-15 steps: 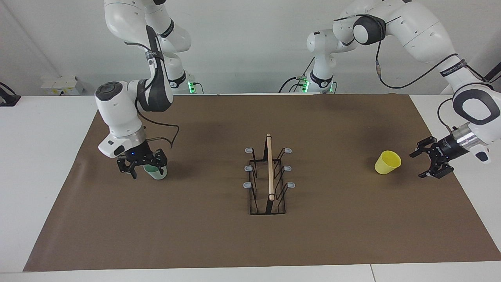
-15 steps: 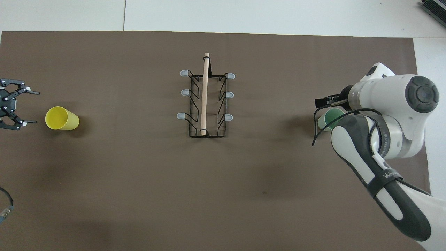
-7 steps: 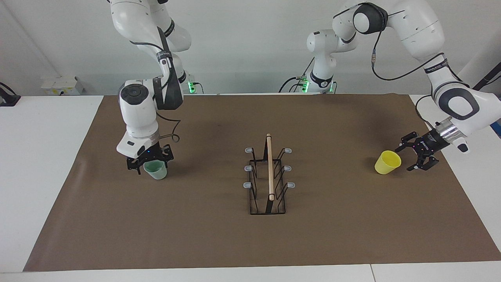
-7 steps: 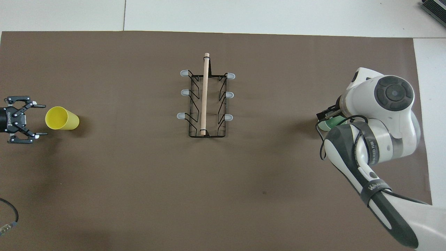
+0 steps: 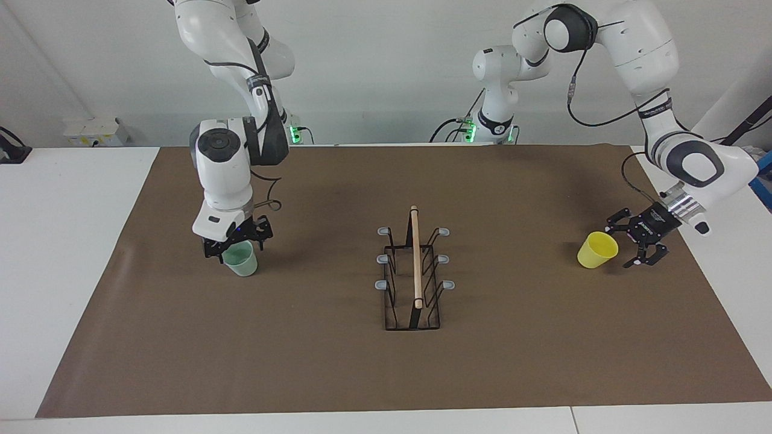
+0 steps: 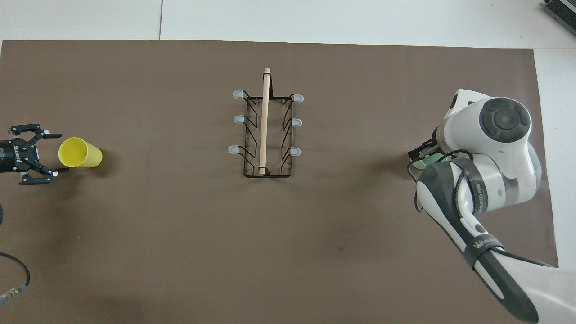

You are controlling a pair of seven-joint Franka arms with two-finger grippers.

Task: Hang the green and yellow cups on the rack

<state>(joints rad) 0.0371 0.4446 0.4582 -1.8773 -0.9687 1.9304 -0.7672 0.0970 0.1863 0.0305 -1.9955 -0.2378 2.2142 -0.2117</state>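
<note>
The rack [image 5: 415, 278] [image 6: 265, 130], black wire with a wooden rod on top and grey-tipped prongs, stands mid-mat with nothing on it. The pale green cup [image 5: 242, 261] [image 6: 428, 161] stands upright toward the right arm's end. My right gripper [image 5: 235, 243] [image 6: 420, 152] points down at its rim, open, one finger on each side; in the overhead view the arm hides most of it. The yellow cup [image 5: 597, 249] [image 6: 81, 153] stands upright toward the left arm's end. My left gripper [image 5: 622, 244] [image 6: 56, 152] is open at the cup's mouth, fingertips flanking the rim.
A brown mat [image 5: 386, 374] [image 6: 180, 234] covers the white table [image 5: 66, 199]. A black cable [image 6: 18, 279] hangs from the left arm. A small white box [image 5: 96, 129] sits at the table's robot-side edge.
The right arm turned its gripper at the green cup's rim. The left gripper slid in toward the yellow cup's mouth. Neither cup moved.
</note>
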